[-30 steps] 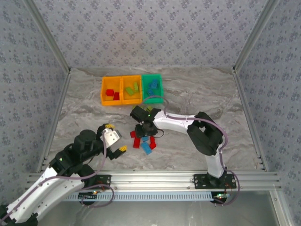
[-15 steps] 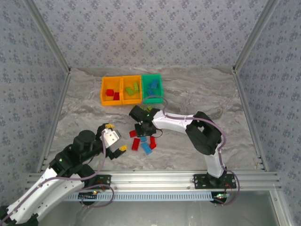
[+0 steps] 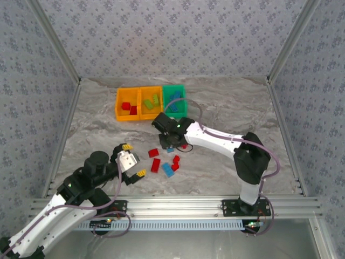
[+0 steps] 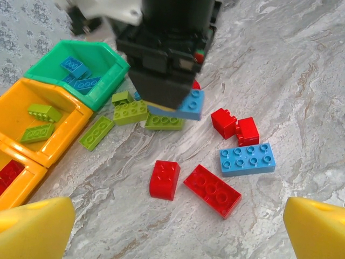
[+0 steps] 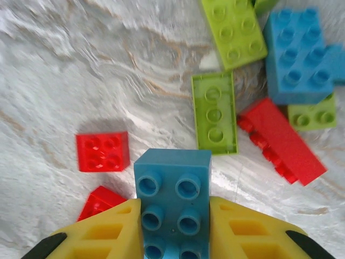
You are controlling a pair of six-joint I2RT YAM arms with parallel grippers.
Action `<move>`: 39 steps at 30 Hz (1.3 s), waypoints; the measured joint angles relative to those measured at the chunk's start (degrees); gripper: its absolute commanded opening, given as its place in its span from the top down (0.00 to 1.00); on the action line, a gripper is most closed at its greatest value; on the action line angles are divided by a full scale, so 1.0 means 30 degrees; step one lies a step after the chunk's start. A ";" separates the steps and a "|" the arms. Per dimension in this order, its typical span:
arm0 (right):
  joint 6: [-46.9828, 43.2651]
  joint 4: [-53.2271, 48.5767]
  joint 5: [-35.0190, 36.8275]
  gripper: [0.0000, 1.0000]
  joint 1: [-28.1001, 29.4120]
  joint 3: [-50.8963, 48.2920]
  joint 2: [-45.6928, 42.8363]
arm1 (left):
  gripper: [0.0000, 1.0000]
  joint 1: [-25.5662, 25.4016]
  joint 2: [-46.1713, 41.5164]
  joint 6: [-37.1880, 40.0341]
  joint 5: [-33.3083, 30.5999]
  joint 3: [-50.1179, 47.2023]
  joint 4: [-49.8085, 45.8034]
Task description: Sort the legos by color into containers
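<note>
One blue brick (image 5: 172, 194) is the main event: it's pinched between the yellow fingers (image 5: 108, 232) of the right tool (image 5: 173, 237), held just above the worktop (image 4: 302, 81), a little in front of the green bin (image 4: 116, 63). Around it, also in front of the green bin, is the loose pile. A few lime green bricks (image 4: 129, 112) lie closest to the bin, with red bricks (image 4: 212, 190) and a second blue brick (image 4: 247, 159) further out. The green bin has blue pieces (image 4: 73, 65) in it. Touching its side is the first orange bin (image 4: 54, 152) with lime green pieces (image 4: 44, 112), and beyond that, farthest from the green bin, the second orange bin (image 3: 127, 96) with red pieces (image 3: 125, 106). The left tool (image 3: 133, 159) hangs well away from the green bin, past the pile, fingers spread wide with nothing between them.
</note>
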 measured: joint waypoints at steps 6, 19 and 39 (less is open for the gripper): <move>-0.1581 -0.0277 0.0495 0.67 -0.2499 0.4452 0.0066 | 0.01 0.0000 -0.0189 -0.0007 -0.0007 -0.0066 0.0364; -0.4437 -0.1494 0.0350 0.52 -0.6776 1.7129 1.0790 | 0.01 0.0000 -0.0408 0.0000 -0.0816 -0.0568 0.0801; -0.6025 -0.5180 -0.4284 0.00 -0.6666 0.8728 -0.3512 | 0.05 0.1253 0.7584 -0.9347 -0.5187 0.5078 -0.1647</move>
